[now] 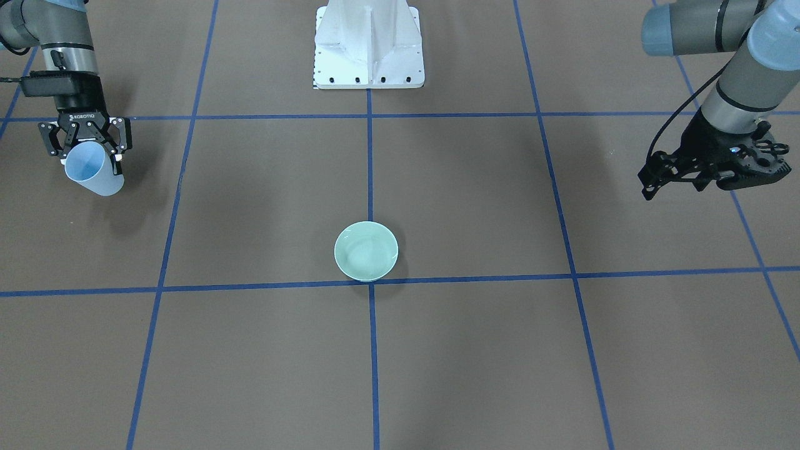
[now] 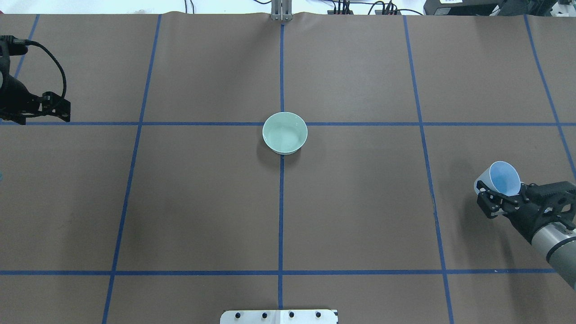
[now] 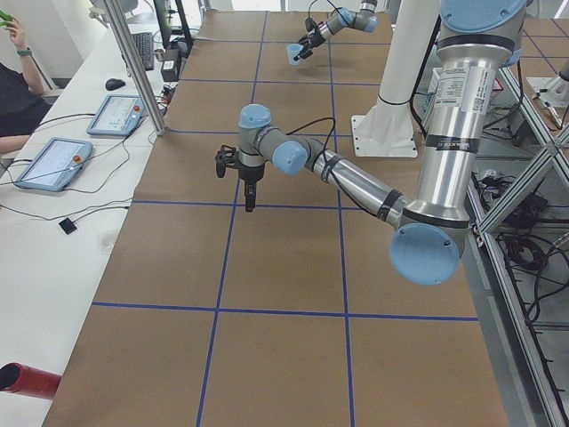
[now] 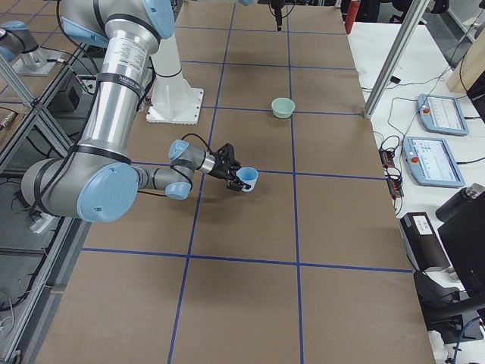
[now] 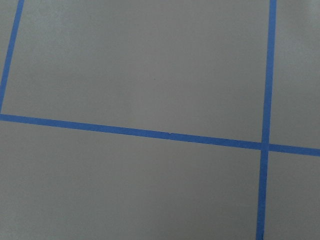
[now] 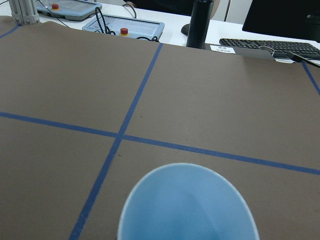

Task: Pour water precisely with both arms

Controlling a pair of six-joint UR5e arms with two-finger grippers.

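Right arm [image 1: 59, 44]: stationed at the robot's right side of the bench [image 1: 262, 200]. The right fingers [image 1: 122, 140] are clamped on a pale blue cup [image 1: 97, 178], which is held tilted above the bench with its mouth angled upward (contents not discernible).

Left arm [image 1: 747, 75]: stationed at the opposite side. The left fingers [image 1: 681, 169] hang above the bench; they are parted wide.

A pale green bowl [image 1: 366, 251] stands upright at mid-bench on a crossing of blue tape lines [image 1: 469, 278], well apart from both arms. A white pedestal [image 1: 369, 50] stands behind it.
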